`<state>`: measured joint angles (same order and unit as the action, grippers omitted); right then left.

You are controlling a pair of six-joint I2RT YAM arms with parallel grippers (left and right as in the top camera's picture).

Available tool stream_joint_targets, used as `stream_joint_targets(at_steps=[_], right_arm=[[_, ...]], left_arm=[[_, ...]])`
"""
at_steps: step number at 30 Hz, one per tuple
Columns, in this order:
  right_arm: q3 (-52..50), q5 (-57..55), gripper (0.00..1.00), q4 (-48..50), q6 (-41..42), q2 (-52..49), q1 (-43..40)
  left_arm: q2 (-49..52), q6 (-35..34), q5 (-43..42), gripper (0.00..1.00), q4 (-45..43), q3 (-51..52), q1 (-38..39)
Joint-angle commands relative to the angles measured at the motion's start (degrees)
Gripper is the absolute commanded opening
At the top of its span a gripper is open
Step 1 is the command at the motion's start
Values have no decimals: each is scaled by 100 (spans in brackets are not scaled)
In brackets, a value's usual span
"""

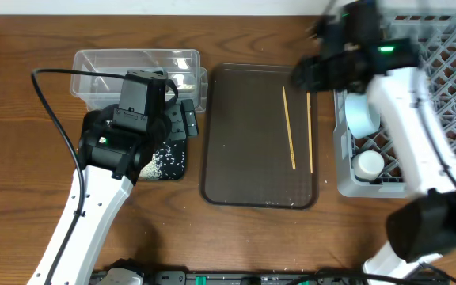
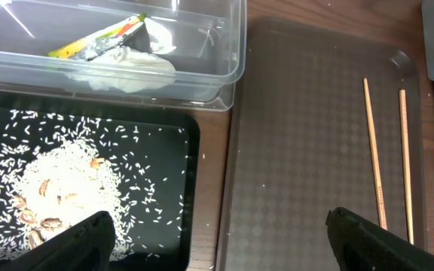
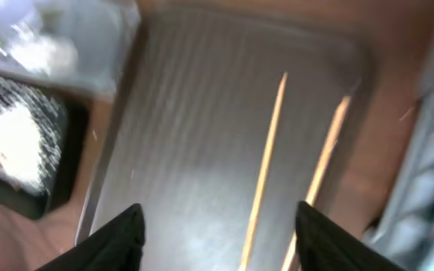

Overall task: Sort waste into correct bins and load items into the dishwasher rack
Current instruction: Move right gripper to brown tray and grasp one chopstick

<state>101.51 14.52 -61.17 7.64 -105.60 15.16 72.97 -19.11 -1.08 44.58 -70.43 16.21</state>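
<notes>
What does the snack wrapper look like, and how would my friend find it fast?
Start at the big dark brown tray in the middle of the table, then look to its left for the clear plastic tub, just beyond the black tray of rice. The snack wrapper lies inside that tub beside a white lump, and it alone is bright green, yellow and orange.

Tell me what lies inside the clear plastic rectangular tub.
A green-and-orange snack wrapper and a white crumpled mass beside it. Overhead, the left arm hides part of the clear plastic tub.
</notes>
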Motion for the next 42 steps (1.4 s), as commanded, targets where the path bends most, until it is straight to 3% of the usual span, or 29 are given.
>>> stream_joint_targets(at_steps=[1, 5, 12, 24, 31, 34, 36, 42], right_arm=[[-13, -1047, 55, -328, 857, -380, 466], [-13, -1429, 52, -874, 1338, -804, 839], [-118, -1447, 50, -1364, 1469, -1425, 966], [-1425, -1517, 41, -409, 1956, -1593, 929], [-1989, -1508, 27, 166, 1956, -1593, 935], [-2037, -1513, 15, 184, 1956, -1593, 935], [-2035, -1513, 1, 184, 1956, -1591, 935], [-1733, -1447, 1, -74, 1759, -1502, 835]], left_arm=[[13, 15, 70, 92, -2, 9, -24], [13, 15, 68, 92, -2, 9, -24], [13, 15, 68, 92, -2, 9, -24], [13, 15, 68, 92, -2, 9, -24], [13, 15, 68, 92, -2, 9, -24], [13, 15, 70, 92, -2, 9, -24], [13, 15, 68, 92, -2, 9, -24], [13, 15, 68, 92, -2, 9, -24]])
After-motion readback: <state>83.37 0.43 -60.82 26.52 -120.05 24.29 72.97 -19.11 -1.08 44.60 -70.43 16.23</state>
